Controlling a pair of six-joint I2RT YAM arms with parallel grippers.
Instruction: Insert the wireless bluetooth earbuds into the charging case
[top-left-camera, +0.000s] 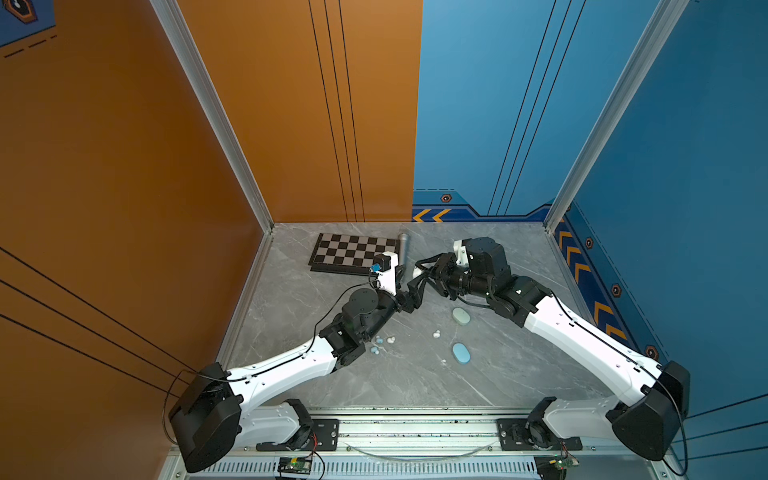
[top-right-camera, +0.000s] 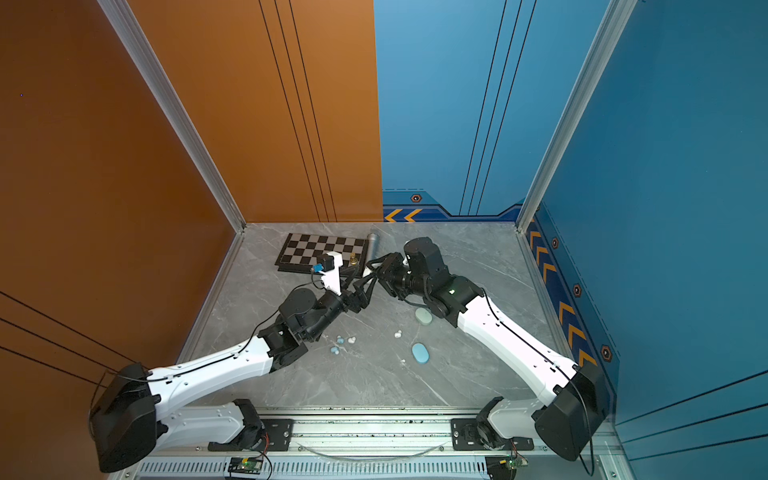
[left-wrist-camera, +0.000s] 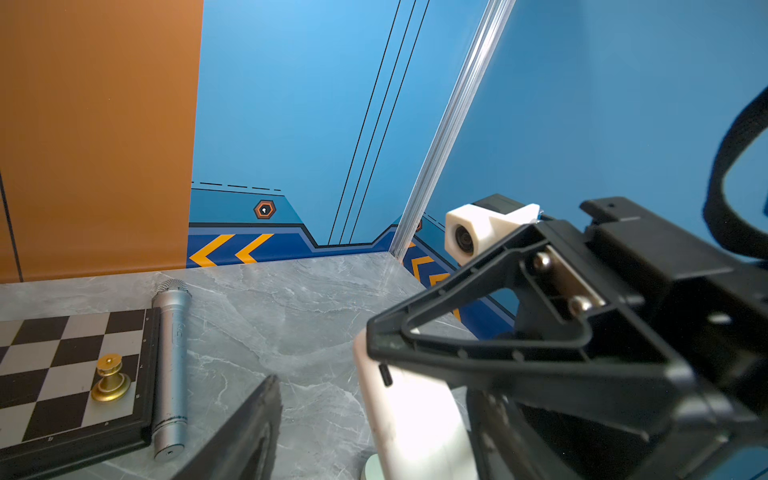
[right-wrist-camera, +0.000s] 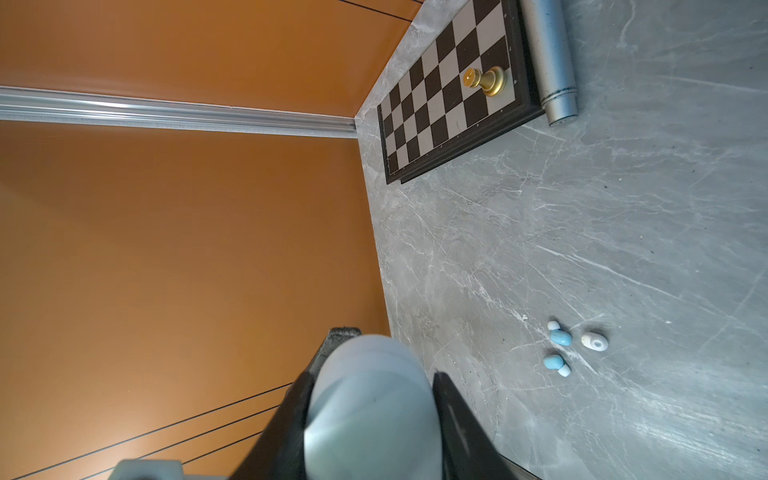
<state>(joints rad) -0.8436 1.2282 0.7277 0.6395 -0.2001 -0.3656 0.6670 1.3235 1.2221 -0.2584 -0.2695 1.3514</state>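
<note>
R gripper (right-wrist-camera: 390, 353) is clamped on a white oval plastic charging case (right-wrist-camera: 370, 407), held up off the grey marble tabletop (top-left-camera: 519, 365) w/ a finger on each side; can't tell if its lid is up. L gripper (top-left-camera: 412, 296) meets it nose to nose, jaws apart: the one L finger (left-wrist-camera: 249, 436) seen in the wrist view stands clear of the case, not touching. In both top views the small bean-shaped earbuds (top-left-camera: 379, 341) lie loose on the table at approx 7 o'clock from the grippers, two light blue and one white close together, w/ another white bud (top-left-camera: 436, 333) at 5 o'clock. A pale green oval case (top-left-camera: 461, 316) sits shut at 4 o'clock, w/ a light blue oval case (top-left-camera: 461, 353) at its 6 o'clock. A black-and-silver chessboard (top-left-camera: 353, 251) at 10 o'clock carries a gold chess piece (left-wrist-camera: 110, 378); a silver microphone (left-wrist-camera: 170, 365) lies along the board's 3 o'clock edge.
</note>
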